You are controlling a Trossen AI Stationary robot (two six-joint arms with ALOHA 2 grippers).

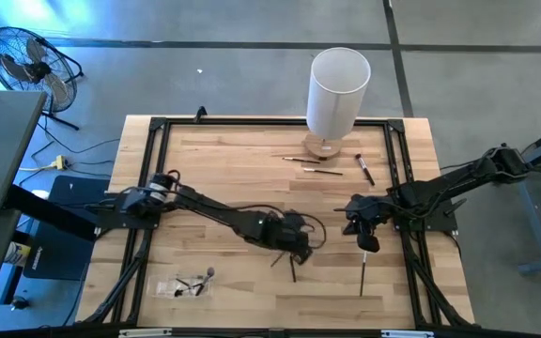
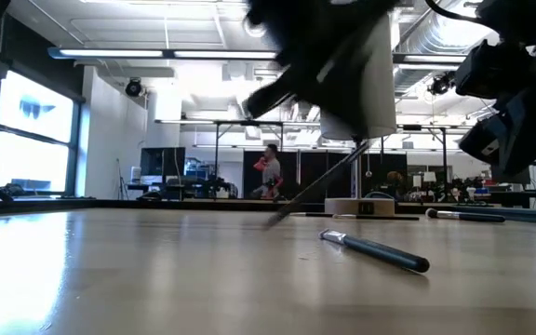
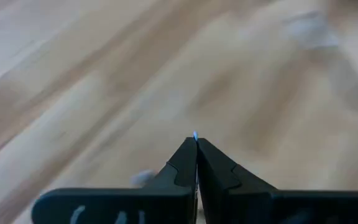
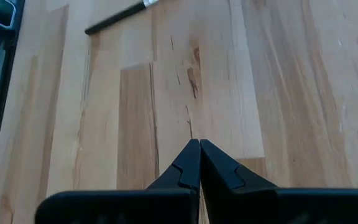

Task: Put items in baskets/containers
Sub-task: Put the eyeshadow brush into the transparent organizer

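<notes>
**Left arm's got a brush, bag sits off by itself**

One brush (image 1: 292, 266) is pinched in the left gripper (image 1: 299, 252) near the desk's middle, fingers (image 3: 185, 163) closed on it, brush slanting down to the desk (image 1: 233, 188). The clear bag (image 1: 184, 283) lies at the front left, a few dark bits in it. Another brush (image 1: 363, 272) lies loose front right, more (image 1: 364, 169) beside the white cylinder (image 1: 337, 92). Right gripper (image 1: 368, 242) hangs just above that loose one, fingers shut, empty.
</notes>
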